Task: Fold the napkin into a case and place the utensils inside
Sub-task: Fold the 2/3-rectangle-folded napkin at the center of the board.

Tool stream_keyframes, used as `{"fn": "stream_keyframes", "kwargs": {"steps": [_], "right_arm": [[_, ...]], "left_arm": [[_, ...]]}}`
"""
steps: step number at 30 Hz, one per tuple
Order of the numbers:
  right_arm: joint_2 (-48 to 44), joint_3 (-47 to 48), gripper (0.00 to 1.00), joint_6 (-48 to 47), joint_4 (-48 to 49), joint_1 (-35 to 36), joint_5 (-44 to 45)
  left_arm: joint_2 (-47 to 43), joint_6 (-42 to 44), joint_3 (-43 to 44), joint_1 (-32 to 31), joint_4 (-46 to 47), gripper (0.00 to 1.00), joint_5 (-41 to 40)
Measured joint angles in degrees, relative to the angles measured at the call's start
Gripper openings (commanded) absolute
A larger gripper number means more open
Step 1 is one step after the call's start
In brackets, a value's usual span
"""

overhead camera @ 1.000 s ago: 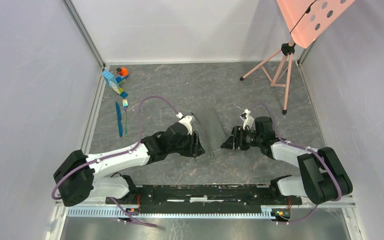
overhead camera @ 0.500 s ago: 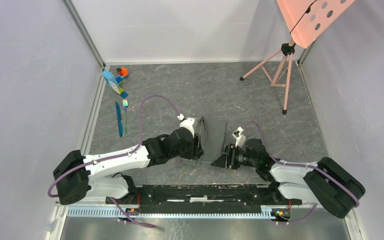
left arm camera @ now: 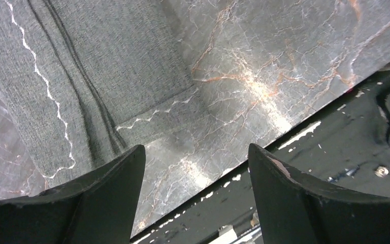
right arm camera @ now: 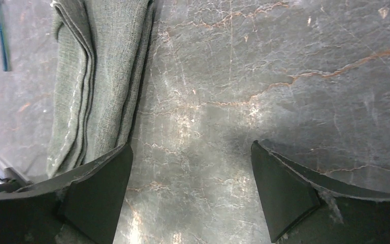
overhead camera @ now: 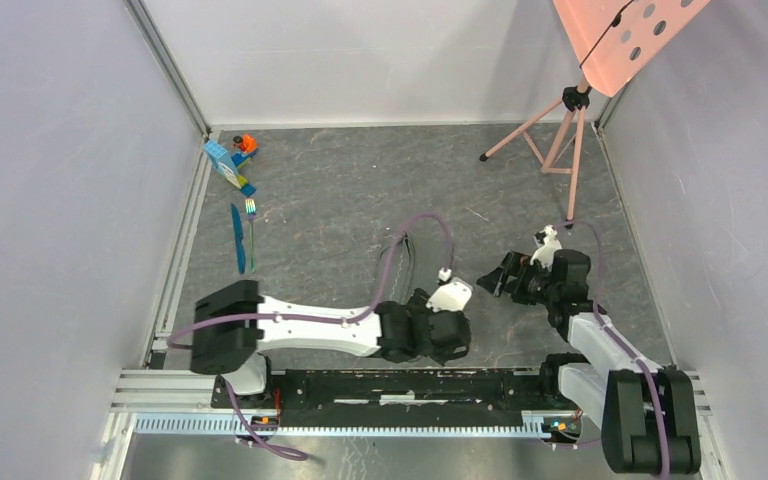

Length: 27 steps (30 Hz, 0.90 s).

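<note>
Now both arms have let go of the cloth they were working mid-counter a second ago. The left arm (overhead camera: pixel 310 325) has swung down to the near edge and the right arm (overhead camera: pixel 585 335) has drawn back toward the right. Each wrist view shows jaws standing apart with nothing between them. The napkin (right arm camera: pixel 96 76) lies flat on the counter (overhead camera: pixel 360 180) as a narrow layered strip, one end close to the near edge. The folding isn't finished, so the case isn't ready to fill yet. The blue knife (overhead camera: pixel 238 238) and the fork (overhead camera: pixel 251 225) wait side by side near the left edge, well apart from it.
</note>
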Motion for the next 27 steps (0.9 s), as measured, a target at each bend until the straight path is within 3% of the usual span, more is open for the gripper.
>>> {"fn": "stream_keyframes", "kwargs": {"steps": [3,7,11,16,23,27], "right_arm": [[2.8,0.1,0.93,-1.5,1.6,-5.2,-7.1],[3.3,-0.4,0.93,-2.5,2.1,-6.2,-11.4],[3.0,-1.1,0.93,-2.5,2.3,-6.2,-13.7],[2.6,-2.3,0.95,-1.5,3.7,-6.2,-15.8],[2.8,-4.0,0.98,2.0,7.9,-4.5,-17.1],[5.5,-5.3,0.98,8.7,14.4,0.0,-16.7]], "left_arm": [[5.7,1.6,4.7,-1.2,-2.8,0.78,-2.2],[11.7,3.4,9.5,-1.2,-7.0,0.76,-4.5],[16.6,4.3,13.3,-1.1,-9.4,0.67,-6.3],[20.9,4.5,14.4,-0.8,-11.8,0.49,-8.6],[22.2,5.8,14.7,0.7,-12.8,0.07,-10.3],[21.5,5.9,14.2,1.3,-12.5,0.02,-10.3]]}}
